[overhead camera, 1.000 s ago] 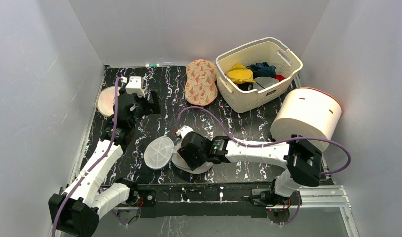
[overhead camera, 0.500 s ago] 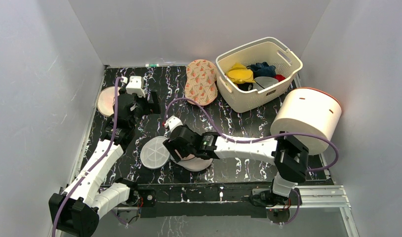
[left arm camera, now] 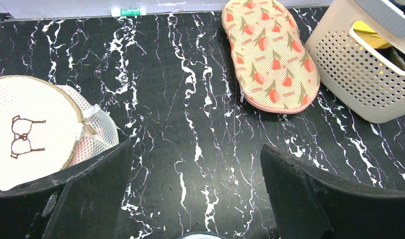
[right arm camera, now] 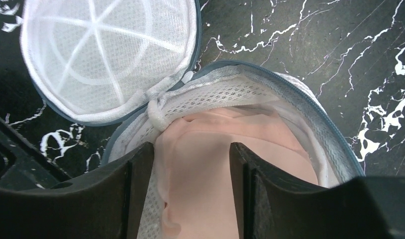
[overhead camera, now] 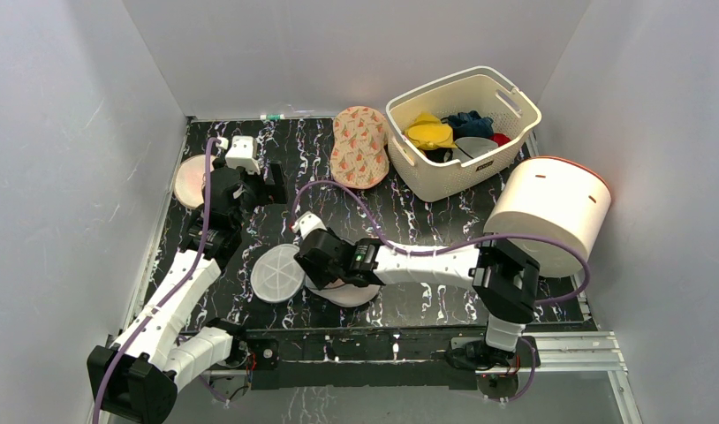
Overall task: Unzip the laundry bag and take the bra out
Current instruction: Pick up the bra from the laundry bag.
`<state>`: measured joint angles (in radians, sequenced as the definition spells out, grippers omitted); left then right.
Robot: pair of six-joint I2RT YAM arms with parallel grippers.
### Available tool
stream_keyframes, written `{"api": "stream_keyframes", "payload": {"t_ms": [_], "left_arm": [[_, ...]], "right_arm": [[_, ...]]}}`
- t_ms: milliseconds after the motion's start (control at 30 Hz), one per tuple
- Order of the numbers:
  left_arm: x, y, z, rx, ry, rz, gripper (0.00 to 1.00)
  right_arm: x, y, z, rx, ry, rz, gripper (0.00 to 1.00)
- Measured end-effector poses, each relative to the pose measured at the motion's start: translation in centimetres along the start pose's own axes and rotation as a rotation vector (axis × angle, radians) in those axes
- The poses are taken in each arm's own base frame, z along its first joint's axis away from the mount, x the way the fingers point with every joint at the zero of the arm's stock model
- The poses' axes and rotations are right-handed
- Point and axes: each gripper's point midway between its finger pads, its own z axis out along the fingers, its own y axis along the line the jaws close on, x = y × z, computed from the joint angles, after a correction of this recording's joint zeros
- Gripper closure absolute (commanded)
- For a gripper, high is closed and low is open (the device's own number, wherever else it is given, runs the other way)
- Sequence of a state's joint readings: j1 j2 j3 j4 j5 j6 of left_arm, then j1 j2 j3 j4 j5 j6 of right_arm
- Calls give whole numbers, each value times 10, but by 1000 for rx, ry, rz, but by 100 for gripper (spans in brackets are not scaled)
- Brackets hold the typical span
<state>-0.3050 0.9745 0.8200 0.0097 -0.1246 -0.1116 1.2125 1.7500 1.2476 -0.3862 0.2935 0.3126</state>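
The top camera sits high above and behind the arms and looks down on the whole table [overhead camera: 427,221] from far off. The left wrist camera sits low and looks across the table to the back wall, showing the flowery pouch [left arm camera: 270,55] and the basket [left arm camera: 359,74] that the top view shows too. The right wrist camera looks down from very close into the laundry bag [right arm camera: 300,109] and its lid [right arm camera: 106,55], both small in the top view's near middle.
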Motion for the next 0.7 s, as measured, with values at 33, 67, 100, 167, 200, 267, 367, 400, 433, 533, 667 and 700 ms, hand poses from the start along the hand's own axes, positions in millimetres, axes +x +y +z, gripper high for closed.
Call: {"api": "stream_keyframes", "payload": {"t_ms": [33, 67, 100, 167, 200, 267, 367, 400, 433, 533, 667, 700], "left_arm": [[0, 0, 0, 0, 0, 0, 2], [0, 0, 0, 0, 0, 0, 1], [0, 0, 0, 0, 0, 0, 2], [0, 0, 0, 0, 0, 0, 2], [0, 0, 0, 0, 0, 0, 2], [0, 0, 0, 0, 0, 0, 1], [0, 0, 0, 0, 0, 0, 2], [0, 0, 0, 0, 0, 0, 2], [0, 0, 0, 1, 0, 0, 2], [0, 0, 0, 1, 0, 0, 2], [0, 0, 0, 1, 0, 0, 2], [0, 0, 0, 1, 0, 0, 2]], "right_arm": [[1, 0, 2, 1, 3, -1, 41], [4, 0, 5, 4, 9, -4, 41], [6, 0, 8, 10, 16, -6, 42], [11, -2, 15, 23, 27, -10, 51], [13, -3, 17, 32, 30, -12, 58], [16, -4, 22, 46, 35, -13, 68], [21, -6, 27, 62, 46, -13, 81], [21, -6, 27, 64, 47, -13, 89], [21, -7, 27, 66, 46, -13, 94], [20, -7, 27, 66, 44, -12, 100], [12, -8, 16, 60, 25, -5, 100], [8, -8, 9, 55, 14, -1, 100]]}}
